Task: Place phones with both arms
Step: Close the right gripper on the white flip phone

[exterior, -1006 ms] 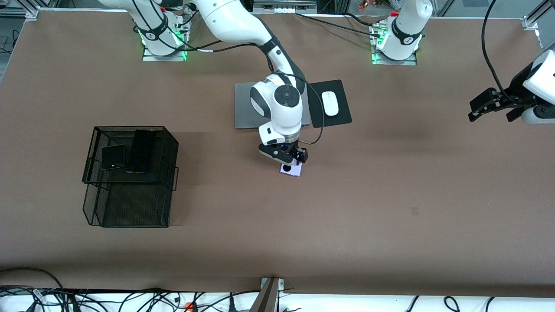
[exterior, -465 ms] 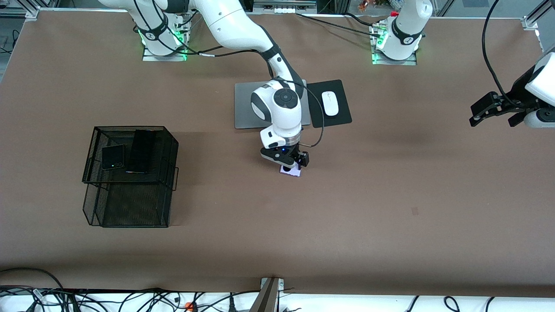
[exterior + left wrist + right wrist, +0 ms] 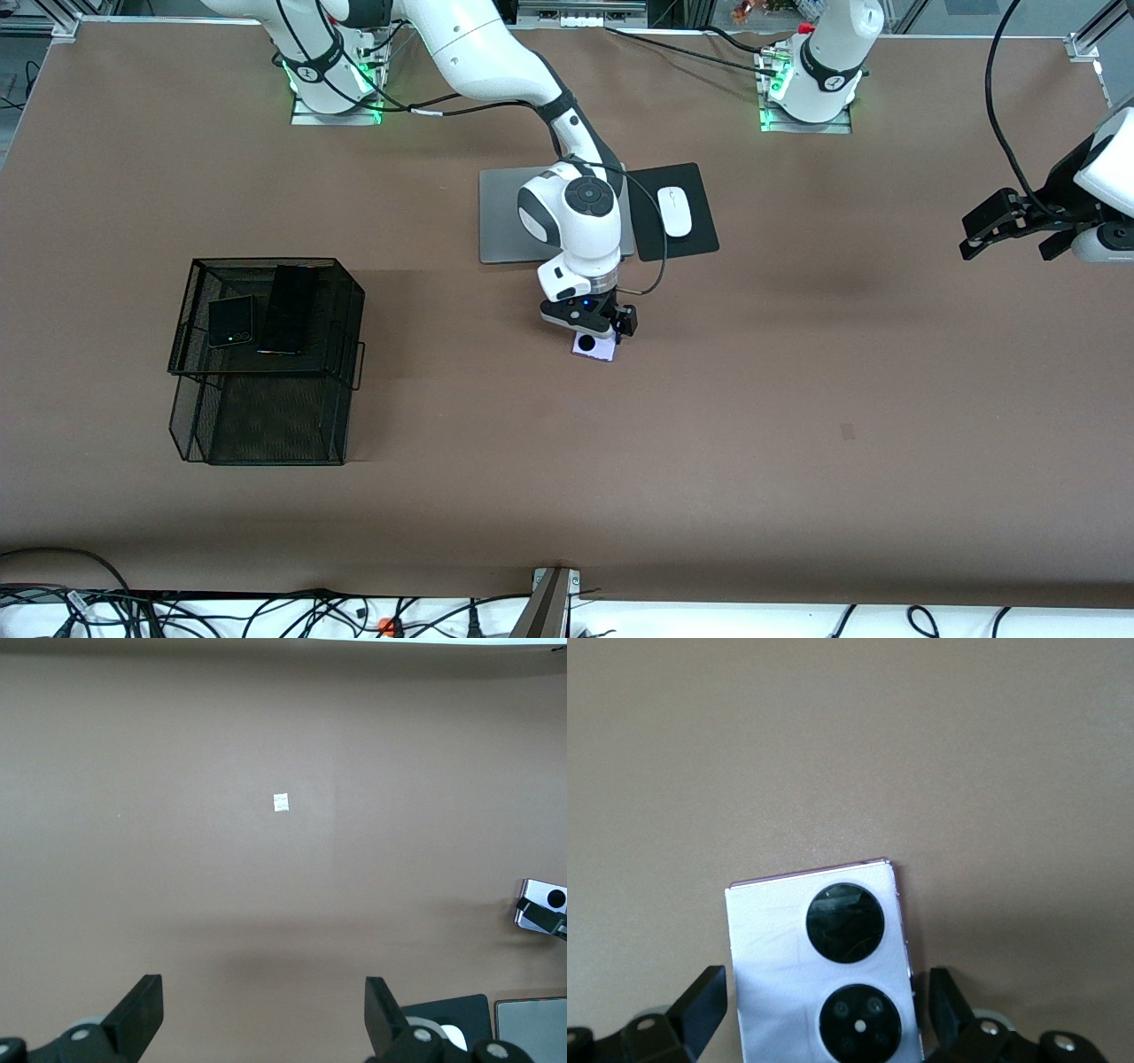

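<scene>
The lilac-white flip phone [image 3: 595, 346] with two black circles lies flat mid-table, nearer the front camera than the grey laptop. My right gripper [image 3: 592, 330] is low over it, open, one finger on each side of the phone [image 3: 824, 966] with small gaps. The small black flip phone [image 3: 231, 321] and the long slim black slab phone [image 3: 290, 309] lie on the top of the black mesh basket [image 3: 266, 425] toward the right arm's end. My left gripper [image 3: 1010, 221] waits open and empty, up over the left arm's end; in its wrist view [image 3: 264, 1010] only bare table lies between its fingers.
A grey laptop [image 3: 500, 217] and a white mouse [image 3: 675, 211] on a black pad [image 3: 700, 235] lie just beyond the right wrist, toward the robot bases. A small white tag [image 3: 281, 803] lies on the brown table.
My right gripper has come down lower onto the lilac-white phone and shifted slightly toward the left arm's end. My left arm drifted a little. The phones have not moved.
</scene>
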`<act>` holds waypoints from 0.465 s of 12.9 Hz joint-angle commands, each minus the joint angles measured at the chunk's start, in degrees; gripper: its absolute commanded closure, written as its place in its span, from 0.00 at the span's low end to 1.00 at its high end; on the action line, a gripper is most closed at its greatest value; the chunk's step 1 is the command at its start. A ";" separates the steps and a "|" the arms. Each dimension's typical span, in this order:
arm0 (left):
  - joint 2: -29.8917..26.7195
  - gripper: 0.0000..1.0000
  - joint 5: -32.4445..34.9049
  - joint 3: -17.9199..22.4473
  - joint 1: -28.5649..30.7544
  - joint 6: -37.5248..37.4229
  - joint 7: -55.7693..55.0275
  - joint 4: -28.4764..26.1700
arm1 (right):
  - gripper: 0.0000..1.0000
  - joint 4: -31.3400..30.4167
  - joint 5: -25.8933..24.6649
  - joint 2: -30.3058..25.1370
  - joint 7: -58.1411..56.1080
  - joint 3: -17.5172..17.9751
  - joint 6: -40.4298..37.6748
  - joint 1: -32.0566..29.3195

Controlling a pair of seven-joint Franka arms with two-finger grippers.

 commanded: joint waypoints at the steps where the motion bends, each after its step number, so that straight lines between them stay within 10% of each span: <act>1: 0.86 0.00 -1.24 0.17 -0.01 -0.76 1.23 1.83 | 0.04 1.50 -0.42 1.96 -0.77 -0.08 1.22 0.18; 4: 0.86 0.00 -1.15 0.17 -0.19 -0.67 1.14 1.83 | 0.17 1.50 -0.42 2.22 -1.03 -0.08 1.22 0.26; 6: 0.86 0.00 -1.24 0.17 -0.10 -0.67 1.23 1.83 | 0.57 1.50 -0.42 2.22 -1.82 -0.08 1.22 0.26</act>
